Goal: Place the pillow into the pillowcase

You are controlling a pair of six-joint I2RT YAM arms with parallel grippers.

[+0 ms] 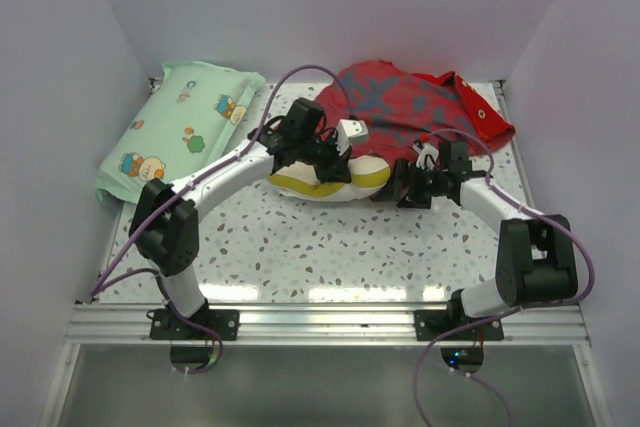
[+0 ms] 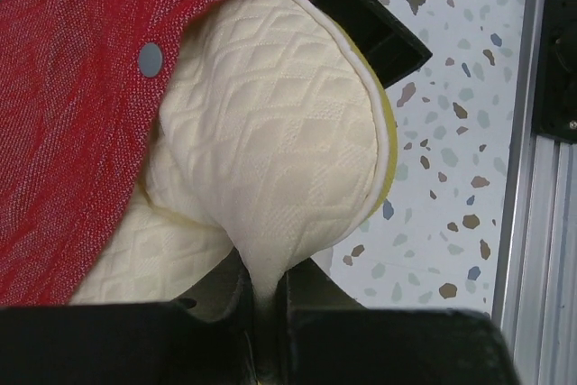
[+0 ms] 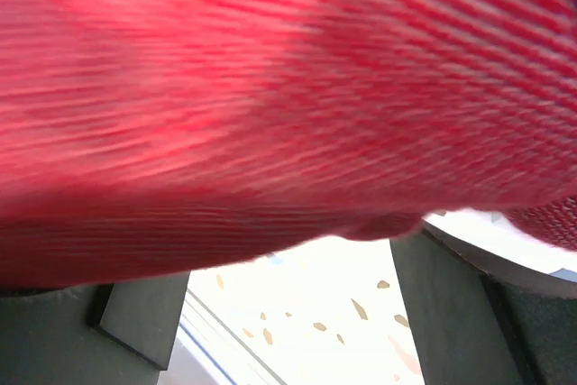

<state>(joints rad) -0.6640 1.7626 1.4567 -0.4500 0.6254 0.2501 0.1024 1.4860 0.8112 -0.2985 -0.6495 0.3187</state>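
– Red pillowcase (image 1: 415,112), far-right corner of the table (image 1: 330,247). We log it as bunched and rumpled, with grey marks on the upper side. Agreed?

– Agreed. The pillow (image 1: 335,185) lies just left of it, near the middle of the table. Its far end is under the red cloth and its near end sticks out, cream with a yellow edge.

– Left wrist view: quilted cream cover (image 2: 270,132), with the red fabric (image 2: 72,132) lapping over its left side. A grey snap (image 2: 151,60) sits near the hem.

– Left gripper (image 2: 266,313)?

– Fingers drawn together on a pinch of the pillow's cover, which is pulled into a narrow fold between them. From above we see it (image 1: 335,172) on the pillow's near end.

– Right gripper (image 1: 412,187) is at the pillowcase's near hem. On its own camera the fingers (image 3: 451,295) stand apart, with speckled table showing between them. Red weave (image 3: 270,87) fills the view above. We can't tell whether the cloth touches the pads.

– Mint-green cartoon-print pillow (image 1: 180,137) lies in the far-left corner, well apart from both grippers.
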